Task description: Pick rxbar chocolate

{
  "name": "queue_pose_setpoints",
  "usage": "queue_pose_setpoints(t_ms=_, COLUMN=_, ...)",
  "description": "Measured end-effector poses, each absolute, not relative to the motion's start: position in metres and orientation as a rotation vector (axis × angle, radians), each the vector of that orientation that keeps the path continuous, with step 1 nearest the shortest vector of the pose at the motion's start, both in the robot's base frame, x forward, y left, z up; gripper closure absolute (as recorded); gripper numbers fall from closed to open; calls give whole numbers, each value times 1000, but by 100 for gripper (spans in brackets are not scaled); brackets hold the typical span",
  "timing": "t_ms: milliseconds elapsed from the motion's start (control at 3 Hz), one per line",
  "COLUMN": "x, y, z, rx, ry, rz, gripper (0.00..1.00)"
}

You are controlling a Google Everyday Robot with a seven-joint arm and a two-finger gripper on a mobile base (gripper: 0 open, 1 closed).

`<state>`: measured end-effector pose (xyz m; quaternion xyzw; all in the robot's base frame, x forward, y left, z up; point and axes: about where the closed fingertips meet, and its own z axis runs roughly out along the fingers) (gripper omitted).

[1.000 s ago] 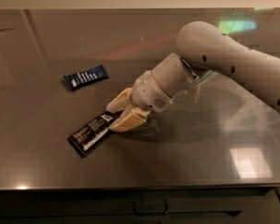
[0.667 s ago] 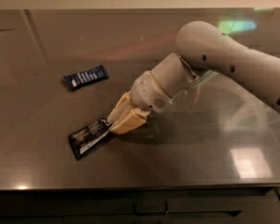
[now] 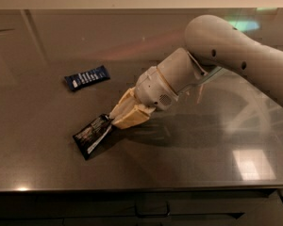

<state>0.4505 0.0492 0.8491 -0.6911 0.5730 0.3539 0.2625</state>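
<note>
The gripper [image 3: 114, 120] sits low over the counter [image 3: 203, 164], left of centre. Since a second ago it has stayed at the bar's far right end. Its two tan fingers [image 3: 132, 119], spread apart then, have now drawn narrow, and they meet in a point on that end of the wrapper. The bar lies near-left of the gripper, pointing diagonally toward the near edge. Its pinched end looks slightly raised, while the near end appears to rest on the counter. I judge that the grasp has just been made and the lift is next. Holding only the tip of a flat, slack wrapper is risky, because it may droop or slip when raised. The blue wrapper [image 3: 87, 77] lies further back to the left, well apart and untouched. The arm [image 3: 236, 51] reaches in from the right.
</note>
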Motion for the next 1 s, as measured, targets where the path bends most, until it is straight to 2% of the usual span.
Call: queue_pose_setpoints(t_ms=1000, x=485, y=39, z=932, rx=-1769, ry=1599, rz=855, gripper=100)
